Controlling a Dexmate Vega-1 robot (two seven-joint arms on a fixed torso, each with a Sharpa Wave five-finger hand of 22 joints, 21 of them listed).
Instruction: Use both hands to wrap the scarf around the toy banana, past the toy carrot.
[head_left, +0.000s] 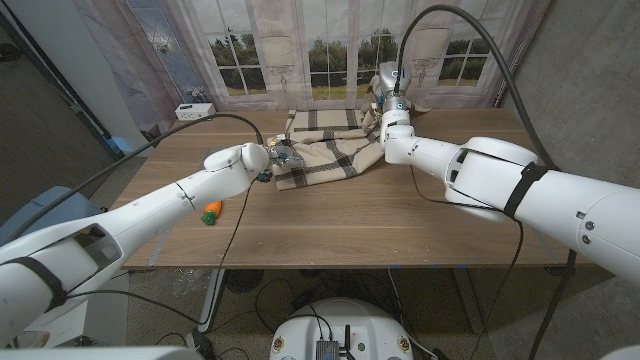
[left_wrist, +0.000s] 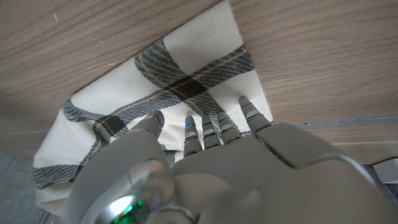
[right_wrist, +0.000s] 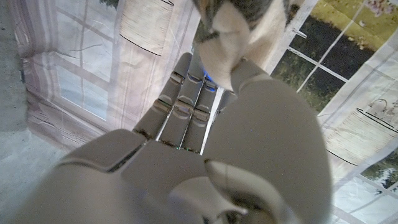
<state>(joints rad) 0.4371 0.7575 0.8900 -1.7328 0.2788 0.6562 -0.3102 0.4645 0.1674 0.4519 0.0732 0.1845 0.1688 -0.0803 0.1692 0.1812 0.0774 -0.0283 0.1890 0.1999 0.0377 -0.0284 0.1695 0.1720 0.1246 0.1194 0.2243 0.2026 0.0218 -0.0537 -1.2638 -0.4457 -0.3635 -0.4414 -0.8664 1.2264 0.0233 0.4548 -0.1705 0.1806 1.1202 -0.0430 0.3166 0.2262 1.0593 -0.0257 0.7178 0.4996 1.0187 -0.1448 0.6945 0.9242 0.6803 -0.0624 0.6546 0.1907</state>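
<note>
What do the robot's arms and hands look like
Both arms have glossy white rounded shells with black bands and black cables running along them. The left robot hand and right robot hand are silver-grey with darker segmented fingers; a green light glows near the left wrist.

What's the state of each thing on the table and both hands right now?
scarf: spread on the table, far corner lifted.
toy carrot: lying on the table, untouched, beside the left arm.
left hand: fingertips on the scarf's left edge.
right hand: raised, holding bunched scarf fabric.
toy banana: cannot tell, none visible.
</note>
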